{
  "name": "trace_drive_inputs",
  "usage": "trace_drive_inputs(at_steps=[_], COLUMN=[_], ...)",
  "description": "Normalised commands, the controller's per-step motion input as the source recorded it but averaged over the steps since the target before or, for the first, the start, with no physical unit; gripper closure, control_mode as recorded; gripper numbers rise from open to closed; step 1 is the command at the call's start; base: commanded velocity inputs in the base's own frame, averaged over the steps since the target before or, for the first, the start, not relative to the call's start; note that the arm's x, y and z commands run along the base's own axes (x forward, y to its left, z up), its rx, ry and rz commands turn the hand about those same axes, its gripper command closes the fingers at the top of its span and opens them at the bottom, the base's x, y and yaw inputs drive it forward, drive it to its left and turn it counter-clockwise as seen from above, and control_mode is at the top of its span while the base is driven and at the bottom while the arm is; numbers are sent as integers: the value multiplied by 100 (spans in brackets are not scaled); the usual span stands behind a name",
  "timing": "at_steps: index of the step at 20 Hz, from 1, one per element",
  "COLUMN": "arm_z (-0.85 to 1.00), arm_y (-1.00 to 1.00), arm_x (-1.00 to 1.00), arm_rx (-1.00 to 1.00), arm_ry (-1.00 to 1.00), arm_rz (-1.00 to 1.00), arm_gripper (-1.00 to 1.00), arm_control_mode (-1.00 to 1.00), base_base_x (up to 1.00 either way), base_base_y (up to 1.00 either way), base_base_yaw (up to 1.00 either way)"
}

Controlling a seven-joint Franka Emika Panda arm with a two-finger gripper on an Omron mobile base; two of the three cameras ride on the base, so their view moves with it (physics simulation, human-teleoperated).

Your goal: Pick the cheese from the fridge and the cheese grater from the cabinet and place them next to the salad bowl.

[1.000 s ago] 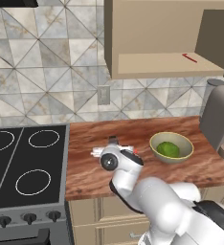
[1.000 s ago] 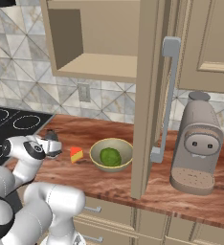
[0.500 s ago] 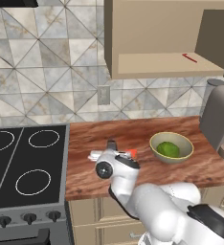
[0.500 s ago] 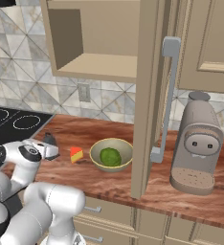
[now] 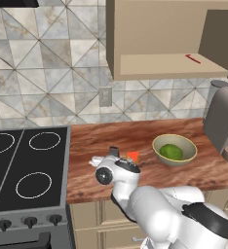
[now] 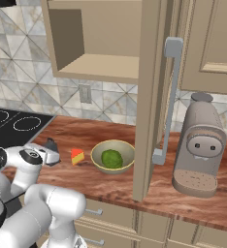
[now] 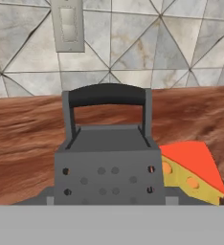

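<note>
My gripper [image 5: 111, 157] hangs low over the wooden counter [image 5: 86, 141], shut on the dark grey cheese grater [image 5: 114, 151], which stands upright between its fingers. In the hand view the grater [image 7: 106, 177] is close up, its black handle on top. The cheese [image 7: 193, 174], a yellow wedge with a red-orange face, lies right beside the grater. From the right base view the grater [image 6: 51, 145] and the cheese [image 6: 77, 156] sit just left of the salad bowl [image 6: 97, 157]. The open cabinet [image 5: 160, 65] hangs above. The fridge is out of view.
A stove [image 5: 23, 165] borders the counter on the left. A tall grey coffee machine [image 6: 200, 145] stands to the right of the bowl, and the open cabinet door [image 6: 152, 97] hangs over the counter in front of it. A thin red utensil [image 5: 193, 59] lies on the cabinet shelf.
The gripper has come down and slightly left toward the counter with the grater in it. The cheese and the bowl have stayed put.
</note>
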Motion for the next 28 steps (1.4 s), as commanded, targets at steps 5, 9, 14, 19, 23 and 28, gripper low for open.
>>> trace_drive_inputs(at_steps=[5, 9, 14, 19, 23, 28], arm_z=[-30, -19, -15, -14, -12, -19], arm_y=[-19, -15, -17, -21, -23, -22], arm_x=[0, 4, 9, 16, 20, 19], arm_rx=[2, 0, 0, 0, 0, 0], arm_ry=[-9, -16, -10, -2, 0, 0], arm_rz=[0, 0, 0, 0, 0, 0], arm_gripper=[100, 100, 100, 100, 100, 100], arm_control_mode=[-100, -100, -100, -100, -100, -100], base_base_x=[0, 0, 0, 0, 0, 0], base_base_y=[0, 0, 0, 0, 0, 0], base_base_yaw=[0, 0, 0, 0, 0, 0])
